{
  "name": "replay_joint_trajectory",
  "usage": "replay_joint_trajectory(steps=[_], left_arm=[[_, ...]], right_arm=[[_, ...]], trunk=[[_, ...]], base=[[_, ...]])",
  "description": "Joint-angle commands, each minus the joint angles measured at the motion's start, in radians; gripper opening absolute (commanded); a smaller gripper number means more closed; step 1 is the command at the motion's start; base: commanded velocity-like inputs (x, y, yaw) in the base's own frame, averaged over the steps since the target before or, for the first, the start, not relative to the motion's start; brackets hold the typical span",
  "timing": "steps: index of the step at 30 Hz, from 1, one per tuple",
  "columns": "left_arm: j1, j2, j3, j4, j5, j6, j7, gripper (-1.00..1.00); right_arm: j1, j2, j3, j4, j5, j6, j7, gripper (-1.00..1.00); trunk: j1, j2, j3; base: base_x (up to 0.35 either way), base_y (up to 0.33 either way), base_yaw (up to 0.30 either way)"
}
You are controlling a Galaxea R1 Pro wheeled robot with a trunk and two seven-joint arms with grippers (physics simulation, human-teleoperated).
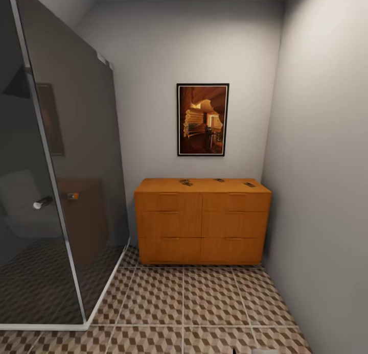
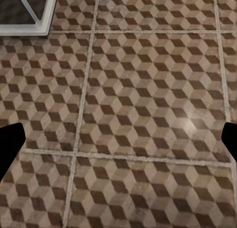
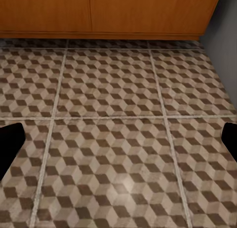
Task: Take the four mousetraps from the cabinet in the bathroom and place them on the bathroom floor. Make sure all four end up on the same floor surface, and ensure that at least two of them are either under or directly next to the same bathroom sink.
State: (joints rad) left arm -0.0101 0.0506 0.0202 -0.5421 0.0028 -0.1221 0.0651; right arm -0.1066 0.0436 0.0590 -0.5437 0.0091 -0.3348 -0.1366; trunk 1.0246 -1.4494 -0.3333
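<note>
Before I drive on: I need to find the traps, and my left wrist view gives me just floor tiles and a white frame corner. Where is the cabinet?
Observer: Straight ahead in the head view. The cabinet stands against the back wall, under a framed picture.
Operator: Any traps in sight?
Observer: Three small dark items lie on the cabinet's top, which look like mousetraps. They are too small to be sure, and I cannot make out a fourth.
Operator: What is that white frame?
Observer: It is the base of a dark glass shower enclosure, which stands along the left side.
</note>
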Motion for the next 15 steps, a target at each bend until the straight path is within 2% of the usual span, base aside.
replay_joint_trajectory(steps=[1, 15], left_arm=[[-0.001, 0.000, 0.000, 0.001, 0.000, -0.003, 0.002, 1.00], [-0.001, 0.000, 0.000, 0.001, 0.000, -0.004, 0.002, 1.00]], right_arm=[[-0.001, -0.001, 0.005, 0.001, 0.001, -0.001, -0.009, 1.00], [-0.001, -0.001, 0.006, 0.001, 0.001, -0.001, -0.009, 1.00]], trunk=[[0.000, -0.001, -0.001], [0.000, -0.001, -0.001]], base=[[0.217, 0.000, 0.000], [0.214, 0.000, 0.000]])
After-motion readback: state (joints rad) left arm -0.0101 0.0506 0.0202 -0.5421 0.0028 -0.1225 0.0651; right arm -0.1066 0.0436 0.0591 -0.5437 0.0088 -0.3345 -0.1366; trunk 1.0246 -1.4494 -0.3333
